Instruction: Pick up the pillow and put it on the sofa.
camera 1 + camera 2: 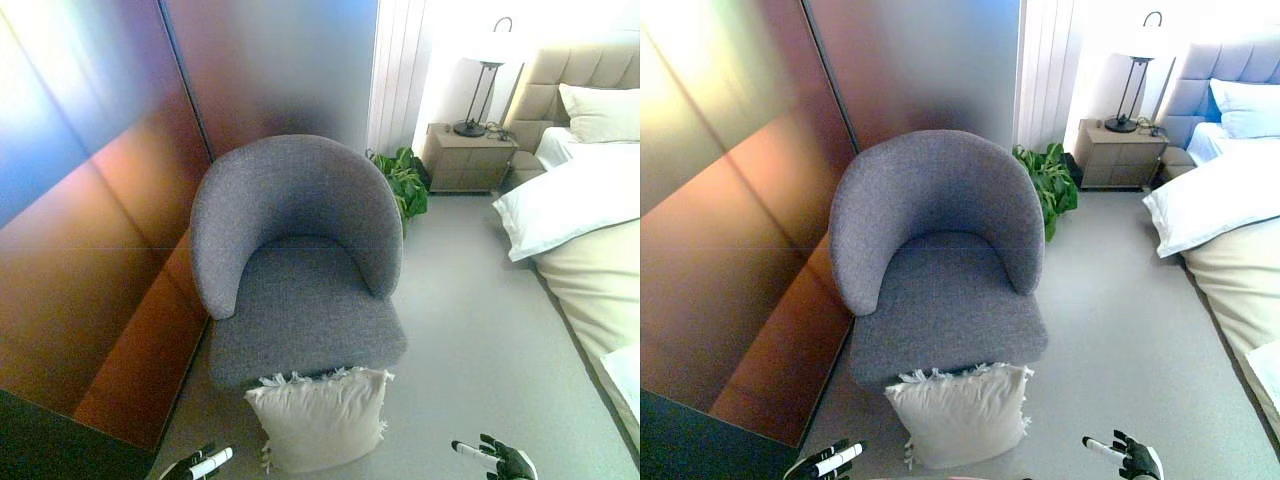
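Pillow (320,417), cream, fringed, upright on the floor (480,350) against the grey sofa (300,270) front, between and just ahead of the left hand (197,465) and right hand (500,460), both with released fingers, neither touching, seemingly poised for a two-sided lift.

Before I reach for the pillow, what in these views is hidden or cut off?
- Left hand and right hand: both views, cut by the bottom edge, so palms unseen.
- Pillow: its back leans on the sofa; the rear face is hidden.
- Bed: cut by the right edge.
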You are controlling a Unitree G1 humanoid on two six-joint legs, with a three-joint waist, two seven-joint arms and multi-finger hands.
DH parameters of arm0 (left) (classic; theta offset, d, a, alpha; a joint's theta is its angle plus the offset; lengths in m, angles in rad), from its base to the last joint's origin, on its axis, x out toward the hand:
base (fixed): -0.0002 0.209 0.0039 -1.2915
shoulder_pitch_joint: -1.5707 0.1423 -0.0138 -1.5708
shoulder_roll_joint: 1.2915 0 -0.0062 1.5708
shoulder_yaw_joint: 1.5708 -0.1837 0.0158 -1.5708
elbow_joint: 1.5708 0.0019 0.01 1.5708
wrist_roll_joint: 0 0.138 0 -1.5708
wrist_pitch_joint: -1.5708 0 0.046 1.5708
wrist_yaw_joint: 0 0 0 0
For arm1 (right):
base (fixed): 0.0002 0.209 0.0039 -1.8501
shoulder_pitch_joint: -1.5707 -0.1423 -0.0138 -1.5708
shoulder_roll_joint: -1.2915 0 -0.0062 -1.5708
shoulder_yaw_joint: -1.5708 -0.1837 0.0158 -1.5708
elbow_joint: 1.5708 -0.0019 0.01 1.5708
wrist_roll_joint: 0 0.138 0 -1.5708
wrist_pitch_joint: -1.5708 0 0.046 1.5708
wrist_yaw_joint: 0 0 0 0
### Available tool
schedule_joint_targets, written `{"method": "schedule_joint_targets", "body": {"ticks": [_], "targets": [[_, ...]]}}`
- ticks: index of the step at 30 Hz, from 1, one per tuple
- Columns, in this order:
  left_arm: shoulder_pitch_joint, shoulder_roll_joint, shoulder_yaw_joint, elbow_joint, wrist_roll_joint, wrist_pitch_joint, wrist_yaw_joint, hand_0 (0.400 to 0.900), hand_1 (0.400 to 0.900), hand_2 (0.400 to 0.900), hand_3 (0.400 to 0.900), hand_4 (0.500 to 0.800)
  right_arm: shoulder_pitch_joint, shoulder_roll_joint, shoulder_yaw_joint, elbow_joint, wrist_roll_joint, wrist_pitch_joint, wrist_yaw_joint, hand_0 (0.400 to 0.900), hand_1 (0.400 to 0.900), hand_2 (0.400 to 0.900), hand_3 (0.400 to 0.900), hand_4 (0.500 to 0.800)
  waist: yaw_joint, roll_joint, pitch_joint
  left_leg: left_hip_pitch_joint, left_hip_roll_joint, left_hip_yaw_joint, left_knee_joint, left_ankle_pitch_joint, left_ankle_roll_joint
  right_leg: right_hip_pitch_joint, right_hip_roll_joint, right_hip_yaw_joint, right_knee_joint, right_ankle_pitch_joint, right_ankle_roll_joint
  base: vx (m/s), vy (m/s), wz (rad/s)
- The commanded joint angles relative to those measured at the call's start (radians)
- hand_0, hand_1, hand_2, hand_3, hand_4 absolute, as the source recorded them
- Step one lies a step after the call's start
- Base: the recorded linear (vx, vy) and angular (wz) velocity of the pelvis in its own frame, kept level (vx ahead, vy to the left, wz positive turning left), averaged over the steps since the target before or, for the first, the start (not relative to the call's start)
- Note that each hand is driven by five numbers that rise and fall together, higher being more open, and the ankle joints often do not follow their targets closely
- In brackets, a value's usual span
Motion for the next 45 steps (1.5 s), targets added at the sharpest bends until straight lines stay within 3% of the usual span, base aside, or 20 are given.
{"method": "schedule_joint_targets", "body": {"ticks": [1, 10, 19, 26, 31, 37, 45], "targets": [[-0.065, 0.073, 0.037, 0.003, -0.035, -0.047, 0.010, 0.900, 0.900, 0.900, 0.900, 0.800, -0.087, -0.038, -0.005, -0.006, -0.022, -0.069, -0.016, 0.900, 0.900, 0.900, 0.900, 0.800, -0.006, -0.022, 0.003, -0.036, -0.004, -0.025, 0.025, -0.043, 0.028, 0.012, -0.054, -0.033, 0.100, -0.146, 0.040, 0.00, 0.000, 0.00], [-0.078, 0.076, 0.009, -0.028, -0.048, -0.046, 0.029, 0.900, 0.900, 0.900, 0.900, 0.800, -0.093, -0.051, 0.027, -0.058, -0.032, -0.076, -0.025, 0.900, 0.900, 0.900, 0.900, 0.800, -0.019, -0.013, 0.056, -0.103, -0.006, -0.040, 0.073, -0.044, 0.031, -0.051, -0.054, -0.006, 0.138, -0.153, 0.030, 0.02, 0.004, -0.01], [-0.307, 0.137, -0.083, -0.088, -0.164, -0.065, 0.093, 0.900, 0.900, 0.900, 0.900, 0.800, -0.244, -0.114, 0.125, -0.199, 0.072, -0.106, -0.088, 0.900, 0.900, 0.900, 0.900, 0.800, -0.059, -0.007, 0.274, -0.453, -0.015, -0.077, 0.316, -0.043, 0.041, -0.404, -0.030, 0.072, 0.366, -0.155, -0.029, -0.27, 0.029, 0.02], [-0.436, 0.180, -0.121, -0.146, -0.228, -0.108, 0.162, 0.900, 0.900, 0.900, 0.900, 0.800, -0.282, -0.137, 0.171, -0.359, 0.096, -0.134, -0.143, 0.900, 0.900, 0.900, 0.900, 0.800, -0.080, -0.041, 0.379, -0.674, -0.036, -0.081, 0.468, -0.072, 0.062, -0.647, -0.026, 0.091, 0.541, -0.164, -0.028, -0.12, 0.029, -0.13], [-0.521, 0.211, -0.138, -0.170, -0.249, -0.124, 0.213, 0.900, 0.900, 0.900, 0.900, 0.800, -0.298, -0.160, 0.196, -0.461, 0.112, -0.126, -0.179, 0.900, 0.900, 0.900, 0.900, 0.800, -0.090, -0.066, 0.411, -0.805, -0.048, -0.092, 0.571, -0.094, 0.074, -0.776, -0.018, 0.107, 0.633, -0.167, -0.029, -0.07, -0.004, -0.07], [-0.597, 0.249, -0.152, -0.154, -0.215, -0.104, 0.277, 0.900, 0.900, 0.900, 0.900, 0.800, -0.311, -0.181, 0.211, -0.559, 0.108, -0.113, -0.200, 0.900, 0.900, 0.900, 0.900, 0.800, -0.104, -0.093, 0.426, -0.923, -0.048, -0.119, 0.680, -0.132, 0.086, -0.890, -0.008, 0.118, 0.711, -0.176, -0.042, -0.02, -0.010, -0.06], [-0.666, 0.304, -0.163, -0.120, -0.220, -0.108, 0.267, 0.900, 0.900, 0.900, 0.900, 0.800, -0.286, -0.202, 0.224, -0.650, 0.125, -0.112, -0.209, 0.900, 0.900, 0.900, 0.900, 0.800, -0.120, -0.135, 0.426, -1.019, -0.058, -0.149, 0.778, -0.172, 0.098, -0.972, -0.001, 0.121, 0.760, -0.164, -0.050, 0.01, -0.035, -0.05]]}}
